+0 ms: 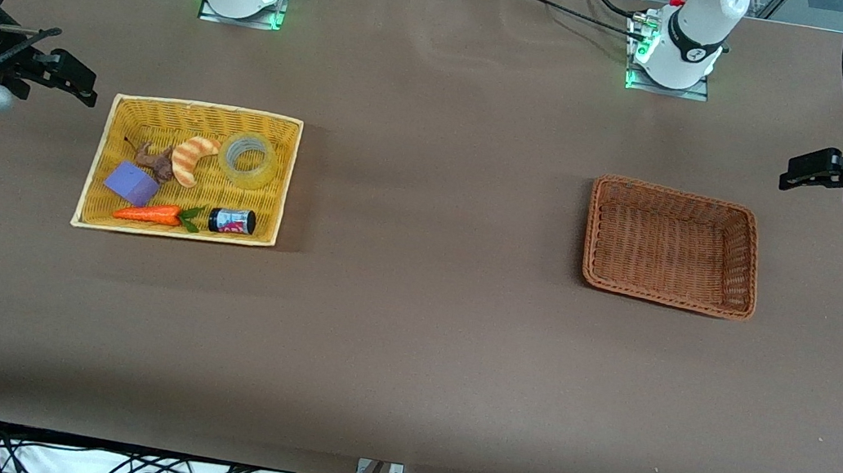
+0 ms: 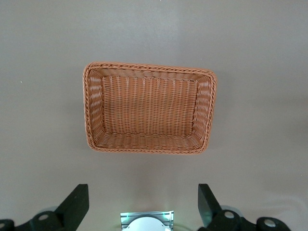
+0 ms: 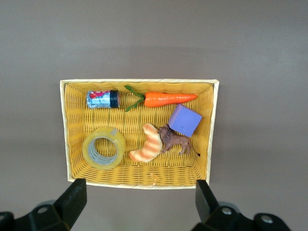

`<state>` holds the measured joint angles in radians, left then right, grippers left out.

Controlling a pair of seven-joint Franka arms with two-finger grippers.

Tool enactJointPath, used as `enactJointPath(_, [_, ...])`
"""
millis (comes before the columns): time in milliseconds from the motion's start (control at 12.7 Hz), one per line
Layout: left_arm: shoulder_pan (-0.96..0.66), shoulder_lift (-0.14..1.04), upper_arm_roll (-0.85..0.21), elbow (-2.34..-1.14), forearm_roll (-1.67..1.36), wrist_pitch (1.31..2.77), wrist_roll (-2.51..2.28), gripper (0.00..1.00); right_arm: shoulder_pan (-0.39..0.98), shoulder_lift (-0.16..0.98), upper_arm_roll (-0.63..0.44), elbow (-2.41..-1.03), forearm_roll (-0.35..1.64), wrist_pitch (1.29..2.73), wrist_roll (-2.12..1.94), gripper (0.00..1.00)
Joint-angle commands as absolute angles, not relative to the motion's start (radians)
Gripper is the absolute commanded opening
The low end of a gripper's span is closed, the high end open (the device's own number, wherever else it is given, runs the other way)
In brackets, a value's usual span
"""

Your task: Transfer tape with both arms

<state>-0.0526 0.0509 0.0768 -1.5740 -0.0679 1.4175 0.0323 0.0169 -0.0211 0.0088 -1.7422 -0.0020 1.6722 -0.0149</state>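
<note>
- Tape [image 1: 248, 159] lies flat in the yellow basket [image 1: 95, 166], in the corner toward the arms' bases.
- Right gripper [image 1: 76, 79] hovers beside the yellow basket, fingers spread, holding nothing.
- Left gripper [image 1: 798, 171] hovers at the table's other end from the yellow basket, near the brown basket [image 1: 678, 193], spread and empty-handed.

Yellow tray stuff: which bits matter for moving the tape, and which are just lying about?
For the job: tape in the yellow tray; brown basket; right gripper and left gripper, both open.

Just lying about: carrot, purple block, croissant, toy animal, small jar.
</note>
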Motion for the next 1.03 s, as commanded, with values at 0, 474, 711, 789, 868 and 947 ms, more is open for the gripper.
enactJointPath(0, [-0.048, 0.052, 0.080, -1.571, -0.087, 1.411, 0.051, 1.00, 0.003, -0.018, 0.021, -1.720, 0.006, 1.654, -0.020, 1.00])
enactJointPath(474, [-0.048, 0.052, 0.080, -1.571, -0.087, 1.411, 0.051, 1.00, 0.012, -0.005, 0.023, -1.724, 0.003, 1.609, -0.023, 1.00])
enactJointPath(711, [-0.040, 0.052, 0.080, -1.571, -0.089, 1.413, 0.051, 1.00, 0.014, -0.003, 0.026, -1.758, 0.003, 1.597, -0.026, 1.00])
enactJointPath(789, [-0.040, 0.052, 0.080, -1.571, -0.089, 1.411, 0.051, 1.00, 0.014, -0.009, 0.043, -1.784, 0.003, 1.598, -0.037, 1.00])
enactJointPath(868, [-0.040, 0.052, 0.080, -1.571, -0.089, 1.413, 0.051, 1.00, 0.014, -0.009, 0.064, -1.804, 0.002, 1.598, -0.040, 1.00])
enactJointPath(947, [-0.040, 0.052, 0.080, -1.571, -0.089, 1.411, 0.051, 1.00, 0.015, -0.011, 0.083, -1.845, 0.003, 1.612, -0.067, 1.00])
